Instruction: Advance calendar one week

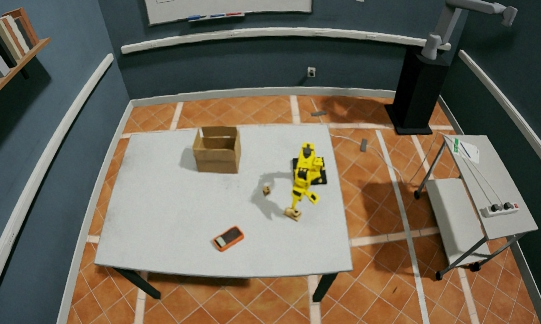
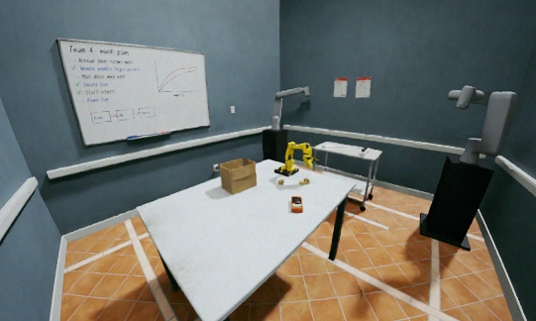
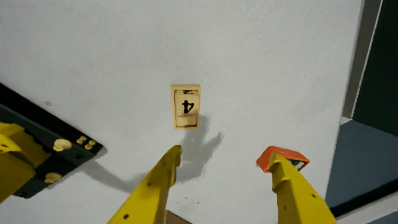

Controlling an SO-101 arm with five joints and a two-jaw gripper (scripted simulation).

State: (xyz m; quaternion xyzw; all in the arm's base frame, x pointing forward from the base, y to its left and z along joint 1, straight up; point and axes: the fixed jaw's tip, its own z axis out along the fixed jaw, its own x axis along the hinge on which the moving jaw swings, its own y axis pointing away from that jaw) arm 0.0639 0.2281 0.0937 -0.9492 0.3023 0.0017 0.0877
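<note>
The small wooden tray (image 1: 288,215) (image 3: 173,111) lies on the table in front of the arm. One wooden cube (image 3: 187,105) is in it; its upper face shows a 4, turned sideways in the wrist view, and a foreshortened dark digit shows on the face beyond. Bare tray shows at the near end. The month's name is not readable. The other cube (image 1: 266,190) (image 2: 280,181) lies on the table apart from the tray; its digits are too small to read, and it does not show in the wrist view. My gripper (image 3: 226,151) is open and empty, above the table and clear of the tray.
An orange-cased meter (image 1: 228,238) (image 2: 296,204) (image 3: 272,150) lies on the table farther from the arm. An open cardboard box (image 1: 217,159) (image 2: 238,177) stands beyond the loose cube. The arm's dark base plate shows at the left of the wrist view.
</note>
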